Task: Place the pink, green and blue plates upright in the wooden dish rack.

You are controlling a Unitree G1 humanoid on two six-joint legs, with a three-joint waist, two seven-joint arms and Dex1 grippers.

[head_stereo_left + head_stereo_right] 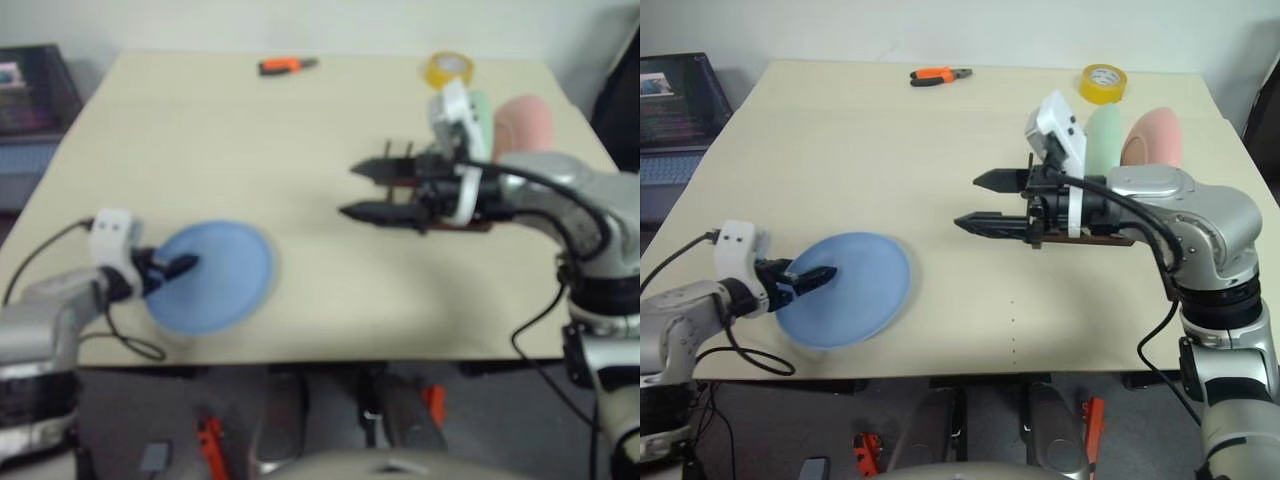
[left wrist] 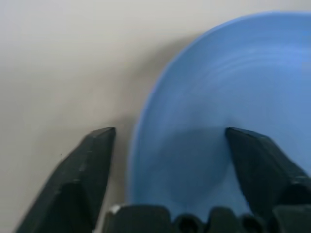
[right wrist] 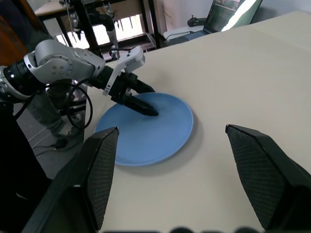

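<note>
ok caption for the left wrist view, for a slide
Left pincer open astride the blue plate's rim on the table.

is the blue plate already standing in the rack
No, the blue plate lies flat on the table, far from the rack.

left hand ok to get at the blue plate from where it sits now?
Probably yes. The left hand is already at the blue plate's near edge, fingers open astride the rim, one over the plate, one over the table. Nothing is in between.

Your left tool (image 2: pixel 170 141) straddles the blue plate's (image 2: pixel 233 97) rim, fingers spread: one finger (image 2: pixel 82 170) over the beige surface (image 2: pixel 68 63), the other over the plate's inside.
</note>
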